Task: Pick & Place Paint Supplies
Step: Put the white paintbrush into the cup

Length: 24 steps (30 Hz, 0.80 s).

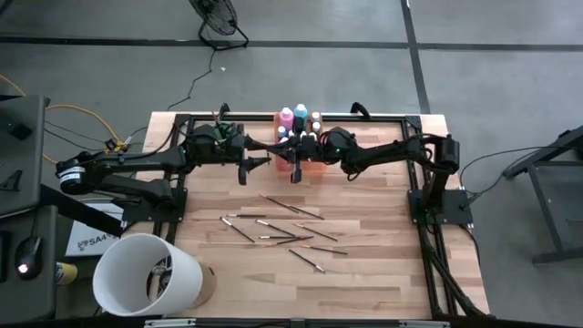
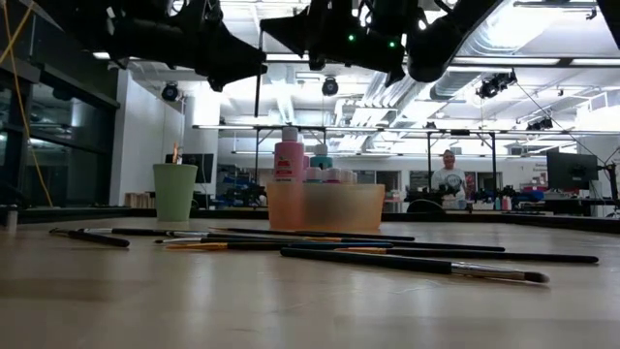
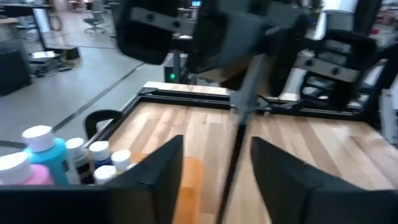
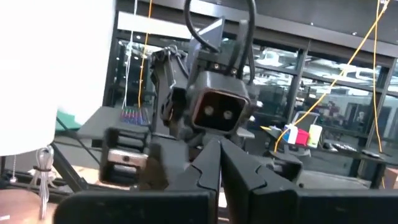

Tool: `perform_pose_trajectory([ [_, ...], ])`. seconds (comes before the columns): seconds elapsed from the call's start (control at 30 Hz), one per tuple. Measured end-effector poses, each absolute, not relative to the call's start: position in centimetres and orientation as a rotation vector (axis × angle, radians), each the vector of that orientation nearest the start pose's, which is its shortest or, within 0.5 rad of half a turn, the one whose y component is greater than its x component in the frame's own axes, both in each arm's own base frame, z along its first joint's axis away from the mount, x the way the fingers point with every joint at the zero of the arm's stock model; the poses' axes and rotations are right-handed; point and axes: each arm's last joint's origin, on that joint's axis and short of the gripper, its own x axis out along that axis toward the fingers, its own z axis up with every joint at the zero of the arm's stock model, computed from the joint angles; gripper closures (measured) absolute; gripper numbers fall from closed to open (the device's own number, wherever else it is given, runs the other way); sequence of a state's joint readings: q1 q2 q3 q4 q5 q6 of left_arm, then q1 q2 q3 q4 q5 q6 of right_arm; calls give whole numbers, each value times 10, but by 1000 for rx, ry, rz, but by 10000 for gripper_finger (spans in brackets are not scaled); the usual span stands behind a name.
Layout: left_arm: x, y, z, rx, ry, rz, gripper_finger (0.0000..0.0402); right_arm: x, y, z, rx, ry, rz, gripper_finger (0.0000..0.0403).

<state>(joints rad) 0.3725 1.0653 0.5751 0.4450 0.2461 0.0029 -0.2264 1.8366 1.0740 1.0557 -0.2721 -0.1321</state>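
Pink (image 1: 287, 117) and teal (image 1: 301, 113) bottles and tiny pale-capped bottles (image 3: 99, 155) stand in the orange tray (image 1: 314, 166) at the table's far middle. Several thin brushes (image 1: 278, 228) lie flat on the wood nearer the near edge. My two grippers face each other in the air over the tray's left near corner. The right gripper (image 1: 281, 160) is shut on one brush (image 3: 236, 149), which hangs downward. The left gripper (image 3: 214, 146) is open; the hanging brush shows in the gap between its fingers and touches neither. My right gripper (image 3: 252, 50) pinches one thin dark brush between its two fingers by its upper part (image 3: 249, 74). The fingers come in level from the table's right and lie across the brush. The brush (image 2: 257, 97) hangs nearly upright below them, clear of table and tray.
A large white bucket (image 1: 146, 273) stands off the table's near left corner. A mint-green cup (image 2: 174, 191) stands left of the tray. A black frame (image 1: 428, 210) rims the table. A person (image 2: 448, 174) sits far back in the room.
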Motion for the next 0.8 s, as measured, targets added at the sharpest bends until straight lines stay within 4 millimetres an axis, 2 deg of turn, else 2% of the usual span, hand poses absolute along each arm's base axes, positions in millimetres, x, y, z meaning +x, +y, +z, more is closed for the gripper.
perform_pose_trajectory([
  [0.2,219,78,268,-10,41,142,327,391,-81,261,-209,-300,53,399],
  [0.37,219,78,268,-9,44,126,386,391,-81,261,-204,-303,41,399],
  [0.63,219,78,267,2,55,118,393,391,-81,259,-177,-282,41,394],
  [0.8,218,78,265,0,74,148,394,391,-83,258,-107,-238,48,355],
])
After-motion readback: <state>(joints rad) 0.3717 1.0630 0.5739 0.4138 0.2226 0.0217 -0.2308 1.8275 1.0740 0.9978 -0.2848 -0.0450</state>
